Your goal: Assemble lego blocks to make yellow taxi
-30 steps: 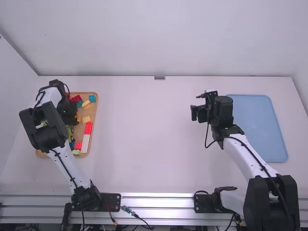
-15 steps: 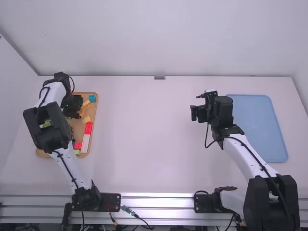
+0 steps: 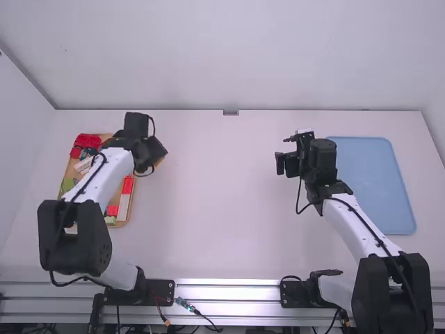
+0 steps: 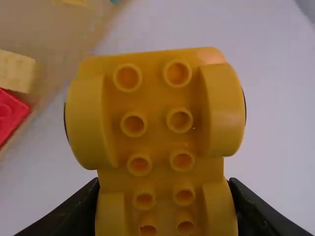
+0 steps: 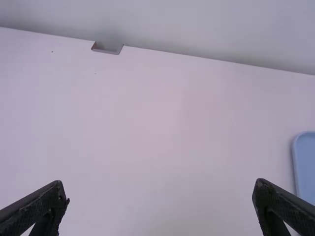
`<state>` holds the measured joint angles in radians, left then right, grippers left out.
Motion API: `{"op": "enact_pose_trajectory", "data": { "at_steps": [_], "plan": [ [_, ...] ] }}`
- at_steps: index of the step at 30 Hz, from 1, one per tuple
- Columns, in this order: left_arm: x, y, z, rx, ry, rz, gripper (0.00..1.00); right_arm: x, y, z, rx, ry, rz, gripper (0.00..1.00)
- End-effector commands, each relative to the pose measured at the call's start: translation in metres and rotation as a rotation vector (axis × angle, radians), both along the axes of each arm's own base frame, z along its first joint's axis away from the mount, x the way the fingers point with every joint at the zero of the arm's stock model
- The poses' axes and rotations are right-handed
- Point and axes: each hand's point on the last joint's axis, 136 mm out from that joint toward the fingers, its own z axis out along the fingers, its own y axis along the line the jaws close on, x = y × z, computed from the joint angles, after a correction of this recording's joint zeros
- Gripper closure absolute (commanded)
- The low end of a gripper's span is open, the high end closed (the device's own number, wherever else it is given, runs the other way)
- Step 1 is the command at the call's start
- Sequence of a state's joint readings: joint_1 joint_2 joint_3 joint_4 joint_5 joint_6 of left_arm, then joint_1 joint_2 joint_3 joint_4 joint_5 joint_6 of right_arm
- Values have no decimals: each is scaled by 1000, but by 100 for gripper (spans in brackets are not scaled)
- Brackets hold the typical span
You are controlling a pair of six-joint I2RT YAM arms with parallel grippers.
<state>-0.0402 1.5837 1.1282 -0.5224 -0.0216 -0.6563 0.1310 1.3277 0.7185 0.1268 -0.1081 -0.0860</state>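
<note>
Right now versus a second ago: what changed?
Left gripper moved right in the high view, from over the wooden tray to just past its right edge. It now holds a yellow wheeled base piece; can't tell when it gripped it. Right gripper and blue tray: unchanged.

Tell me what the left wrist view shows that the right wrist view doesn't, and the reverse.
Left wrist view alone: the left gripper holding an orange-yellow block, plus a red block and a pale yellow block at the tan tray.
Right wrist view alone: the right gripper, open, the blue tray and a small metal bracket.
Both: the white table.
</note>
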Motion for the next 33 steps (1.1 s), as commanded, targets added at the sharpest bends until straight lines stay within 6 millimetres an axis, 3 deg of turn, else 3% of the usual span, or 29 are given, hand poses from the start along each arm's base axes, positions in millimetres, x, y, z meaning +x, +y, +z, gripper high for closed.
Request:
{"op": "enact_pose_trajectory", "data": {
  "at_steps": [1, 2, 7, 9, 17, 25, 33],
  "plan": [
    [-22, -28, -9, 54, 35, -263, 98, 4, 3, 8, 0, -16, 6, 1],
    [-23, -30, -9, 54, 36, -282, 98, 4, 3, 8, 0, -16, 6, 1],
    [-53, -100, -16, 98, -1, -966, 98, 4, 3, 8, 10, -14, 1, 1],
    [-68, -119, -20, 141, -15, -1197, 99, 4, 3, 8, 11, -13, 1, 1],
    [-107, -166, -42, 344, -54, -1834, 99, 1, 3, 3, 7, 8, 1, 1],
    [-107, -185, -83, 466, -7, -2055, 98, -2, 0, -2, -5, 33, 0, 1],
    [-105, -188, -106, 466, 48, -2133, 98, 1, -18, -3, 47, 49, -82, 1]
  ]
}}
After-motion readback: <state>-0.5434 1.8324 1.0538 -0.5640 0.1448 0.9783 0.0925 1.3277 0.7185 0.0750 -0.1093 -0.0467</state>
